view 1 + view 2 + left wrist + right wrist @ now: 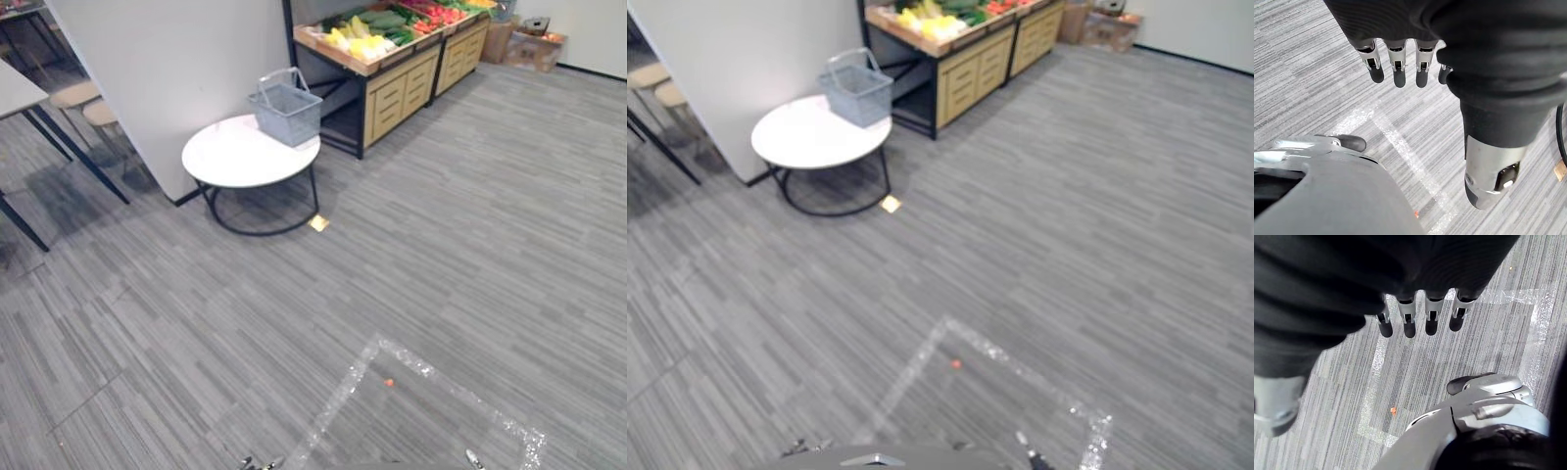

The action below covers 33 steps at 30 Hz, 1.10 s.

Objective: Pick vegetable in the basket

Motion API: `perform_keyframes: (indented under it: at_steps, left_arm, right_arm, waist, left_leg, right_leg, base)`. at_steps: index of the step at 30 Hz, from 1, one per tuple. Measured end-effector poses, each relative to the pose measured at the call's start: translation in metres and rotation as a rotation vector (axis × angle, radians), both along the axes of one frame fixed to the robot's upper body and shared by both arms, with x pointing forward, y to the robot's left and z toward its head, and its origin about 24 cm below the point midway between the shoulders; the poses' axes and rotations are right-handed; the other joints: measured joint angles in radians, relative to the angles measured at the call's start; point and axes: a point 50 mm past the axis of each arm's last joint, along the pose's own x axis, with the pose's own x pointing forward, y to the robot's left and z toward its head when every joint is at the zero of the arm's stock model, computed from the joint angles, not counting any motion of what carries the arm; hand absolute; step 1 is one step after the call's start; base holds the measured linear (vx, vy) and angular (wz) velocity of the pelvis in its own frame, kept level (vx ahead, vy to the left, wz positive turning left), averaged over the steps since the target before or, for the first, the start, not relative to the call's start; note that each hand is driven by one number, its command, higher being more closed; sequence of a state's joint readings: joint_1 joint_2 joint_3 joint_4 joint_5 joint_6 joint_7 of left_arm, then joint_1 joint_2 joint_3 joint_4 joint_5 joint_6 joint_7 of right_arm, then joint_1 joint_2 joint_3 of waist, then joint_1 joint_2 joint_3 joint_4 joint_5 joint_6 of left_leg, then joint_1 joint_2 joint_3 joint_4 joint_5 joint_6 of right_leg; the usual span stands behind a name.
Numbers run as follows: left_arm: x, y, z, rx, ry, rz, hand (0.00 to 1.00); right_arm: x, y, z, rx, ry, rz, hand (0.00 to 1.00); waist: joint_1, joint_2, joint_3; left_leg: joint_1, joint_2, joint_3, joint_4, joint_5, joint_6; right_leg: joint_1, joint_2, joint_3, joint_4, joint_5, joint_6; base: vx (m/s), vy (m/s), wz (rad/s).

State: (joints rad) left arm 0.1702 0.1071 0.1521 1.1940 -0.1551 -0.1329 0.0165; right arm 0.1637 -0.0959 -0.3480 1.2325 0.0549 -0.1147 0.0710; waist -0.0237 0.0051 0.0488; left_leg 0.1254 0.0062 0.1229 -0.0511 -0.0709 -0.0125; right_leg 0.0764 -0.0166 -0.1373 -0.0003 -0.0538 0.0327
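Fingers (1396, 63) of the left hand (1420, 61): straight and relaxed, pointing down at the grey striped carpet floor (1312, 58), holding nothing. Fingers (1409, 318) of the right hand (1432, 313): likewise slack and empty. Both arms hang at the robot's sides, neither raised toward any work. The task's goods stand well apart from both hands. The grey mesh shopping basket (286, 108), handles up, sits at the far edge of the round white table (230, 157). The green, yellow and red vegetables (377, 29) lie on the wooden drawer-fronted produce stand (397, 88) just beyond it. No vegetable is seen in the basket (its interior is only partly visible from this angle). Assessment: no step of the task is done. Approaching the stand, grasping a vegetable and placing it in the basket are all outstanding.
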Motion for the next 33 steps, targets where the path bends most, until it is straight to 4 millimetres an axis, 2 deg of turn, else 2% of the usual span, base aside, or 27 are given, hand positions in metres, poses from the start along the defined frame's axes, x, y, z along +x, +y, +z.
perform_keyframes:
  at_steps: [1,10,17,23,33]
  left_arm:
    - [0.0002,0.0006,0.0002,0.002,-0.003,0.004,0.00]
    - [-0.0002,0.0010,0.0003,0.001,-0.010,0.014,0.00]
    - [-0.0022,0.0003,-0.0003,-0.014,-0.009,0.038,0.00]
    - [-0.0023,0.0014,-0.0006,-0.025,-0.006,0.035,0.00]
    - [-0.0017,0.0012,-0.0006,-0.024,-0.004,0.022,0.00]
  right_arm:
    - [0.0010,0.0009,-0.0001,0.002,-0.002,0.001,0.00]
    - [0.0021,0.0018,-0.0001,0.003,-0.010,0.004,0.00]
    - [0.0020,0.0013,0.0001,0.003,-0.013,0.004,0.00]
    - [0.0023,0.0023,-0.0001,0.006,-0.013,0.006,0.00]
    - [0.0025,0.0021,0.0000,0.009,-0.014,0.010,0.00]
  waist:
    - [0.000,-0.007,0.005]
    - [-0.001,-0.016,0.011]
    - [-0.001,-0.013,0.008]
    - [-0.001,-0.012,0.007]
    - [-0.001,-0.008,0.006]
  left_leg:
    - [0.003,0.000,0.000,0.000,-0.001,-0.001]
    - [0.022,0.000,0.003,-0.026,0.012,-0.002]
    - [0.025,0.001,0.013,-0.035,0.011,-0.004]
    - [0.042,0.005,0.034,-0.034,-0.003,-0.024]
    - [0.039,0.014,0.055,-0.015,-0.012,-0.037]
  right_leg:
    - [0.003,0.000,0.000,0.000,0.000,0.000]
    - [0.016,0.000,-0.011,-0.017,0.002,0.004]
    - [0.019,0.004,-0.001,-0.034,0.007,0.010]
    - [0.032,0.009,0.018,-0.045,0.008,0.011]
    - [0.034,0.016,0.032,-0.049,0.008,0.011]
  base:
    - [0.00,0.000,0.00]
    - [-0.03,-0.010,0.01]
    - [0.01,-0.006,-0.05]
    - [0.01,-0.012,-0.09]
    - [-0.01,-0.026,-0.04]
